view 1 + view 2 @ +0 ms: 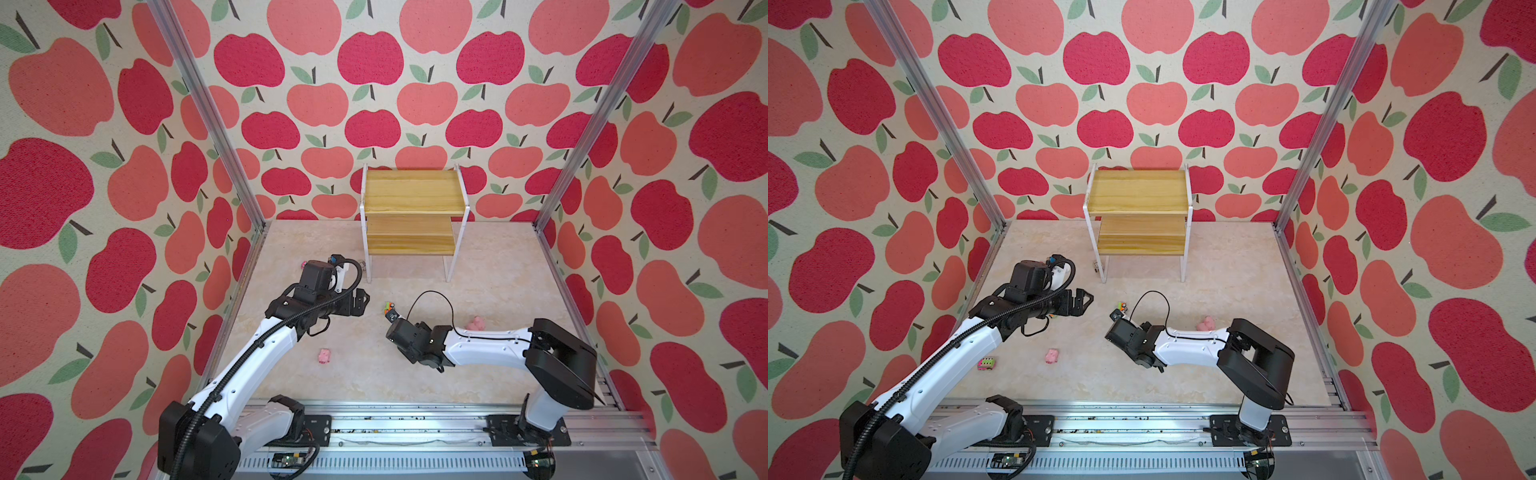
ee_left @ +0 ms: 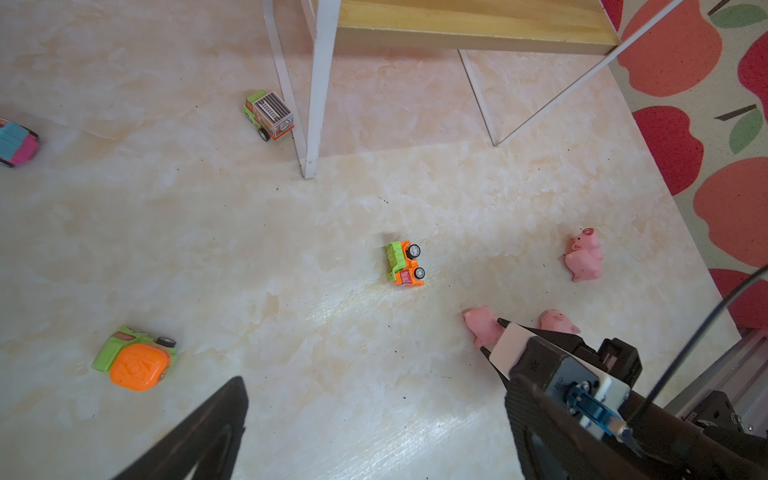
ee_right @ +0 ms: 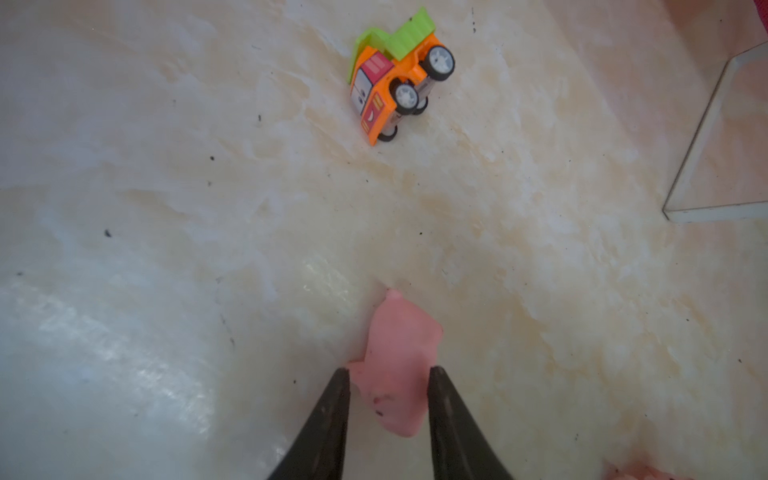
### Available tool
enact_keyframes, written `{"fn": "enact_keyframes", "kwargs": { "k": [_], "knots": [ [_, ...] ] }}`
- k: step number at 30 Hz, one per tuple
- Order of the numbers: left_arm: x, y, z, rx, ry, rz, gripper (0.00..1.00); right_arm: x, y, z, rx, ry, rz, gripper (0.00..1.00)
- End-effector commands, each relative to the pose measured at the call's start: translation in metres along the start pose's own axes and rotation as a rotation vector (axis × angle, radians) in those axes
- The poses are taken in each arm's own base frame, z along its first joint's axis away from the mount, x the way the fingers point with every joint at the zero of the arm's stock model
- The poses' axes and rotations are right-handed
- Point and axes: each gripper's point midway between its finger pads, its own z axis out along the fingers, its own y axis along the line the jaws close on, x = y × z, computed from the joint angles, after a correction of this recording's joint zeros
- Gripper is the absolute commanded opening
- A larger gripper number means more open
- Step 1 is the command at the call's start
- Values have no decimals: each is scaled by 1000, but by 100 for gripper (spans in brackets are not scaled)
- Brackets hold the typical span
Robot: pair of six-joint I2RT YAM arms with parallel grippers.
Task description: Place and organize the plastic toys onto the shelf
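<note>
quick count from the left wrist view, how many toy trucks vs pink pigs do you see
toy trucks: 4 (one cut off at the picture's edge)
pink pigs: 3
total: 7

Apple-print walls [image 1: 370, 58], marbled tabletop [image 1: 374, 374]

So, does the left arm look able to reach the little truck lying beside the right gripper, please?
Probably yes: the left gripper is open, with only bare table between it and the truck. The right gripper, partly open around a pig, sits close by and could crowd the approach.
</note>
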Motion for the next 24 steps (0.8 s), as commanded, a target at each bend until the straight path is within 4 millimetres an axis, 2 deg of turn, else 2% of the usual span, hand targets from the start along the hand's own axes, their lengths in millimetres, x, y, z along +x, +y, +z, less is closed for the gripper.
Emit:
{"fn": "enact_keyframes", "kwargs": {
  "k": [1, 8, 12, 24],
  "knots": [
    [-2, 3, -2, -10, -21, 28, 99, 3, -13, 1, 20, 19, 37, 33],
    [-2, 2, -1, -7, -18, 29, 99, 11, -30, 0, -92, -44, 221, 34],
    [-2, 3, -1, -9, -19, 31, 99, 22, -42, 4, -145, -65, 333, 34],
    [-2, -1, -3, 7, -32, 44, 99, 9, -59, -15, -198, -238, 482, 55]
  ]
}}
